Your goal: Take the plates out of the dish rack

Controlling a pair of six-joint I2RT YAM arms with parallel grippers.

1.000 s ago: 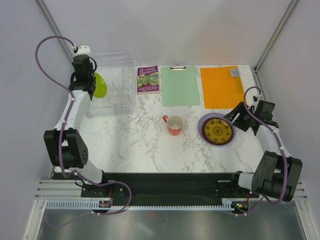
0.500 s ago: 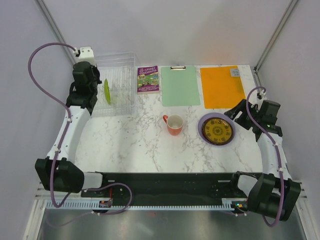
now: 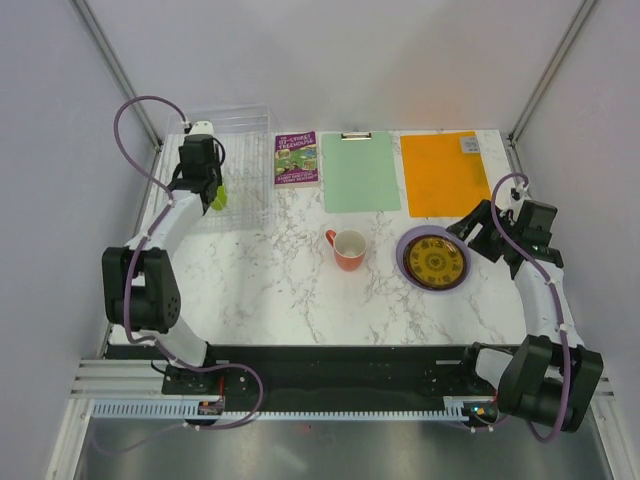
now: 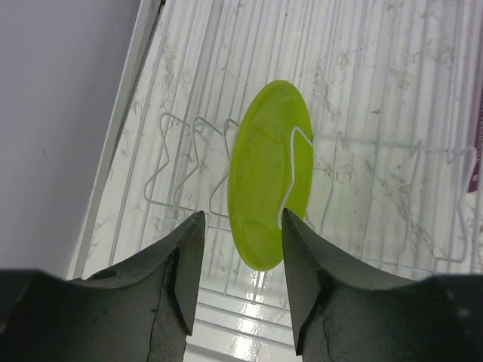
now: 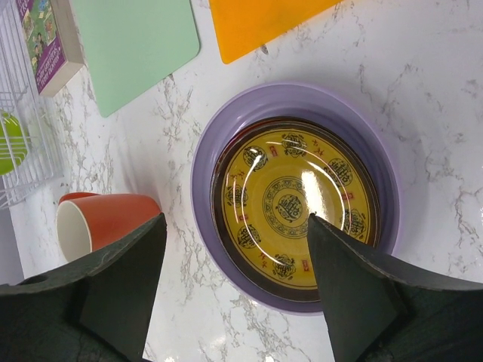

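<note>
Wires of the dish rack (image 4: pixel 392 90) hold the lime plate (image 4: pixel 264 181) upright at twelve o'clock from the left gripper (image 4: pixel 240 222), spread to straddle it. The right gripper (image 5: pixel 235 219) hangs spread too

Left arm (image 3: pixel 166 224): reaching from its base toward the far left corner, elbow bending out near the left edge.
Left gripper (image 3: pixel 213 191): pointing downward, jaws standing partly apart and closing on nothing.
Left fingers (image 4: pixel 186 271): showing dark and tapered in the wrist view, a clear gap lying between them.
Right arm (image 3: pixel 541 290): rising along the right edge, forearm running away from the base.
Right gripper (image 3: pixel 470 228): angling inward and down, jaws spreading wide and holding nothing.
</note>
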